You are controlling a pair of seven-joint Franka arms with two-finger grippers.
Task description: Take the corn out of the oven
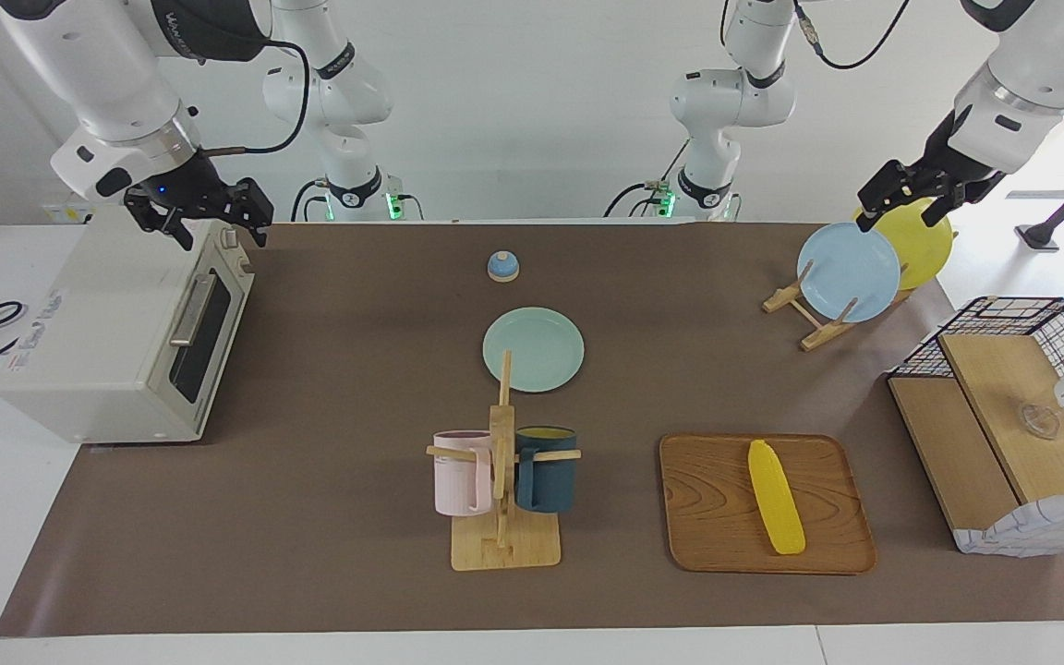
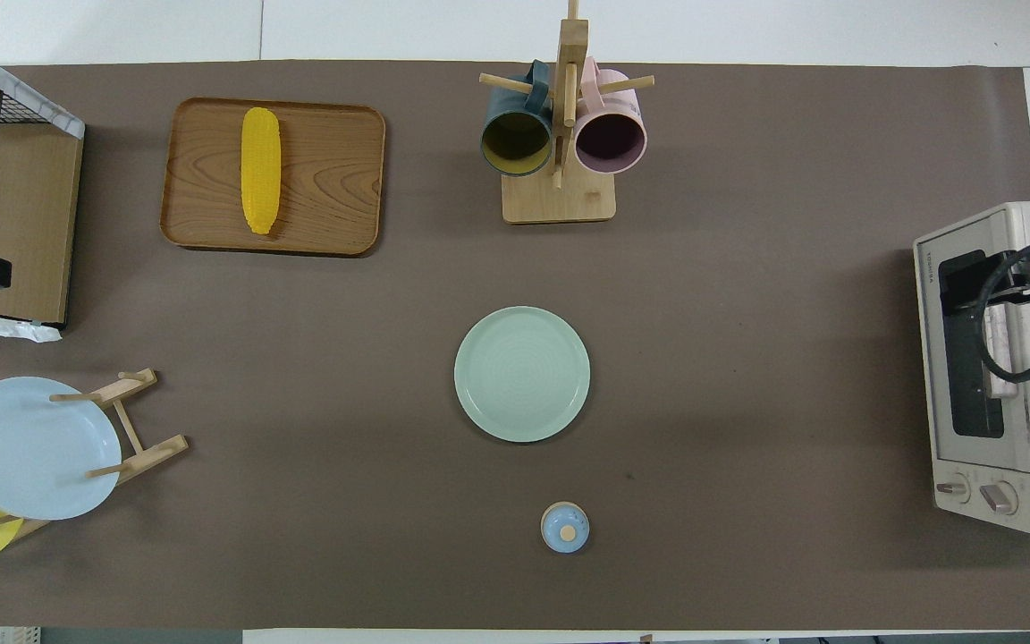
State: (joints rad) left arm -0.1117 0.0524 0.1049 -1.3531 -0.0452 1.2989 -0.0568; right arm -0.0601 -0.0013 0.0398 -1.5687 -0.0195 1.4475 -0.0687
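The yellow corn (image 1: 777,510) lies crosswise on a wooden tray (image 1: 707,499), farther from the robots than the plate rack; it also shows in the overhead view (image 2: 261,170). The cream-white oven (image 1: 98,314) stands at the right arm's end of the table with its dark glass door (image 1: 204,332) closed; it also shows in the overhead view (image 2: 1016,429). My right gripper (image 1: 204,222) hovers open and empty over the oven's top front edge. My left gripper (image 1: 901,199) is raised, open and empty, at the wire basket's end of the table.
A green plate (image 1: 533,349) and a small blue knobbed lid (image 1: 502,266) lie mid-table. A wooden mug rack (image 1: 504,545) holds a pink and a dark blue mug. A rack holds a blue plate (image 1: 848,272) and a yellow plate (image 1: 924,245). A wire basket (image 1: 1012,309) with wooden shelves stands beside the tray.
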